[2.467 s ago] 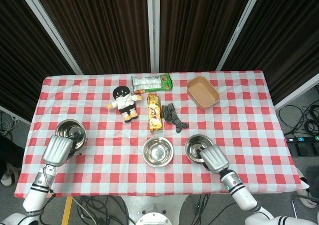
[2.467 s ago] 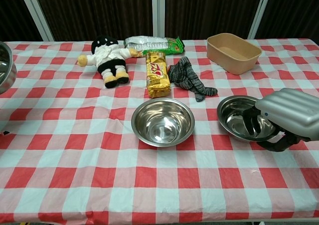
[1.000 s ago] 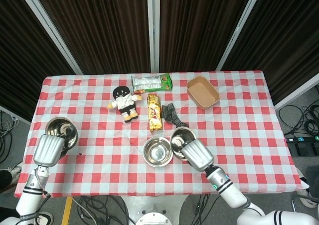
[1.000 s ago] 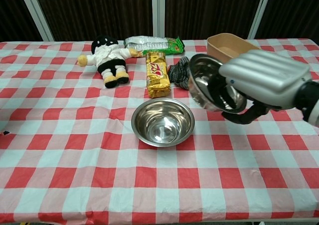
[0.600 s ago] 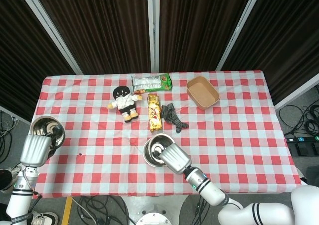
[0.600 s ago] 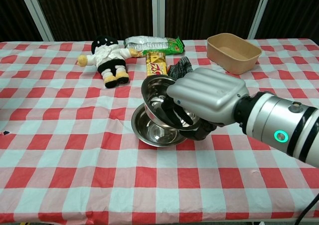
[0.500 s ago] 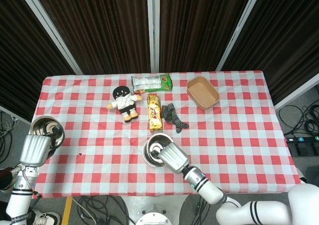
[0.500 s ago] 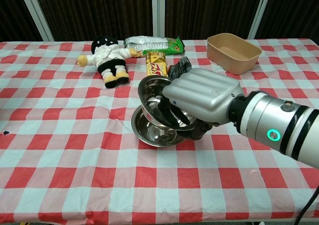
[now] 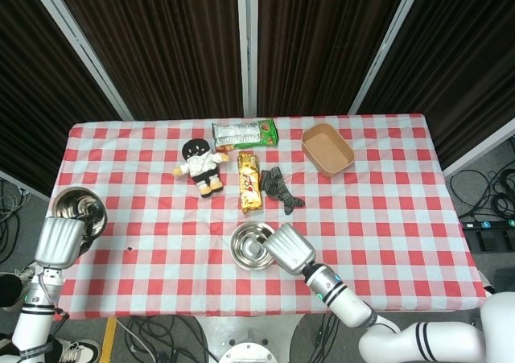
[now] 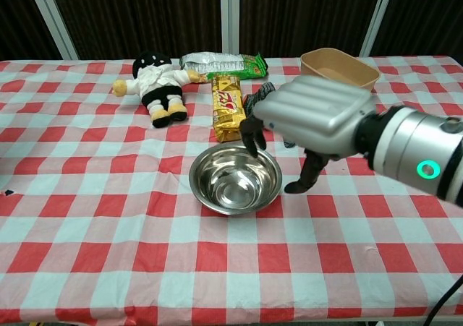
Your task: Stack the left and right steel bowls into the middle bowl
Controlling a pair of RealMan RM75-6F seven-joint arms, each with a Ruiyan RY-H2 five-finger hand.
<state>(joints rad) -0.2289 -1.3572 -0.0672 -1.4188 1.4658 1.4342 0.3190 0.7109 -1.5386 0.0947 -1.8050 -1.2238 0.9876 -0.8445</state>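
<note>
Checked tablecloth (image 9: 386, 210) before dark curtains (image 9: 169, 49); right hand (image 10: 315, 120) released above middle bowl (image 10: 235, 178), left hand (image 9: 58, 242) grasping left bowl (image 9: 80, 208), partly hidden.

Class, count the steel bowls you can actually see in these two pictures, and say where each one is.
2. One steel bowl is held by the left hand at the table's left edge; one sits mid-table beside the right hand. A nested bowl may be hidden inside it.
</note>
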